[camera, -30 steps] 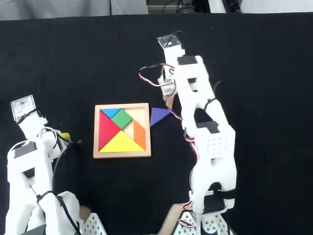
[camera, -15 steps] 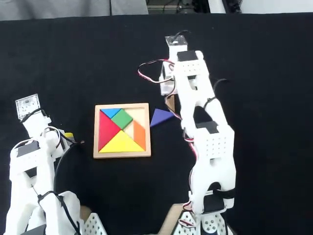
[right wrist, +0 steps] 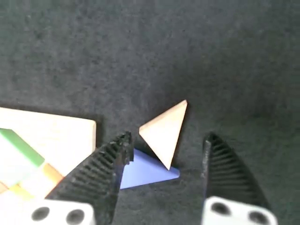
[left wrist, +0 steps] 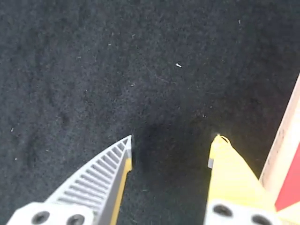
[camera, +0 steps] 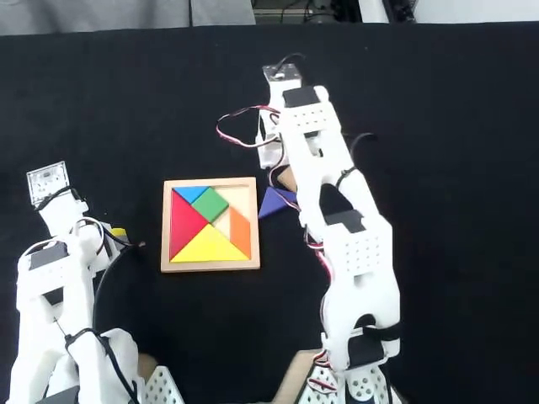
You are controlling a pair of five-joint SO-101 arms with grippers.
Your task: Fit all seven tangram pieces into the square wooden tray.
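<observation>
The main hazard is the crowding around the tan triangle (right wrist: pixel 164 131). The right gripper (right wrist: pixel 166 138) hangs over it, spread wide and holding nothing, with one jaw on each side. The blue triangle (right wrist: pixel 145 171) meets the tan one at a corner, touching or slightly under it; I cannot tell which. The jaw on the tray side sits just above that blue piece. If it comes down there, it may land on the blue triangle, drag both pieces, or push one against the wall of the square wooden tray (camera: pixel 210 181). A flat, thin piece could also slip from the pinch or turn in it, and then miss its gap.

Both loose pieces lie just off the tray's 3 o'clock edge, the tan one towards 2 o'clock. The left gripper (left wrist: pixel 173 139) is also parted and empty, low over the black cloth (camera: pixel 126 109) at the tray's 9 o'clock side.

The pieces look like smooth painted wood with crisp straight edges. Inside the tray sit a red triangle (camera: pixel 185 225), a yellow triangle (camera: pixel 209 246), a small blue piece (camera: pixel 189 194), a green square (camera: pixel 212 204) and an orange parallelogram (camera: pixel 240 229). Bare pale wood shows towards the 1 o'clock corner. The cloth is matt and faintly fuzzy, likely to grip a sliding piece.
</observation>
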